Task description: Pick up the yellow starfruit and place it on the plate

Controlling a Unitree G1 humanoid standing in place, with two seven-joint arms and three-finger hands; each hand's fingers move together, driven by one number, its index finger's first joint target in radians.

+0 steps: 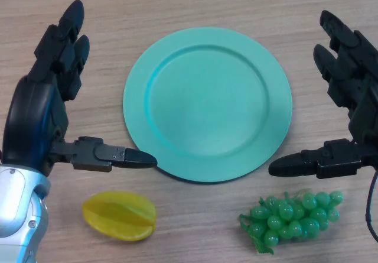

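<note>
- Yellow ridged starfruit (120, 216): lay on the wooden table (195, 3) near the front edge, just ahead of the left hand's thumb and apart from the plate.
- Round teal plate (208, 103): sat at the centre of the table, between the two hands, with nothing on it.
- Left hand (41, 115): hovered left of the plate, fingers straight and relaxed, grasping nothing.
- Right hand (354, 97): hovered right of the plate, likewise released.
- Bunch of green grapes (292, 214): lay below the right thumb.
</note>
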